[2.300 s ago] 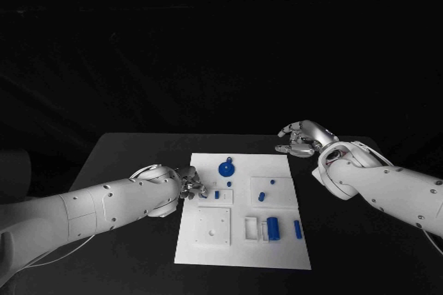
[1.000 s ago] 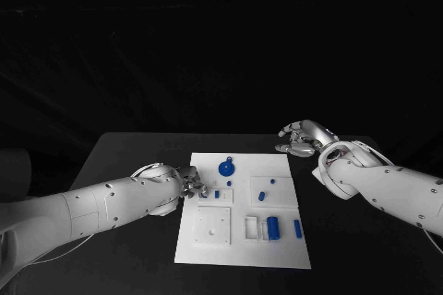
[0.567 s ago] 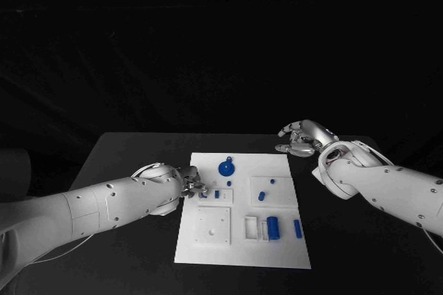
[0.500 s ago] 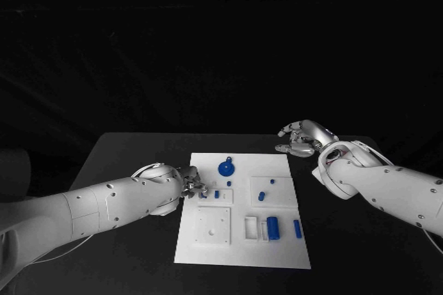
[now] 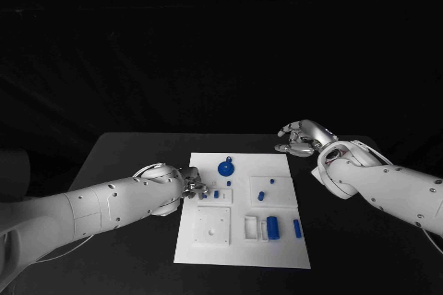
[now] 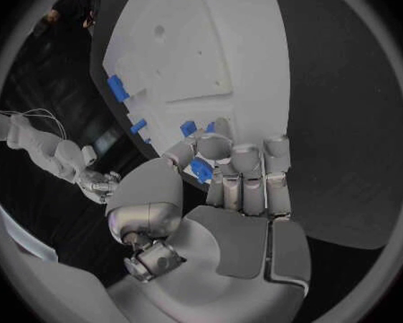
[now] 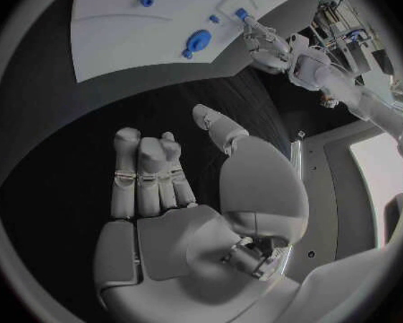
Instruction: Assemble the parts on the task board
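Note:
The white task board (image 5: 242,244) lies in the middle of the black table. My left hand (image 5: 191,183) rests at the board's left edge. Its thumb and fingers pinch a small blue part (image 6: 200,169) against the board (image 6: 197,50). Other blue parts sit on the board: a large round piece (image 5: 226,168), a short peg (image 5: 261,196), a cylinder (image 5: 273,226) and a bar (image 5: 297,228). My right hand (image 5: 297,139) hovers past the board's far right corner. It holds nothing, its fingers (image 7: 148,169) side by side and the thumb apart.
Bare black table (image 5: 129,160) lies to the left and right of the board. A raised white square block (image 5: 212,226) with a hole stands on the board's near left. From the right wrist, the round piece (image 7: 197,41) and my left hand (image 7: 262,41) are seen across the board.

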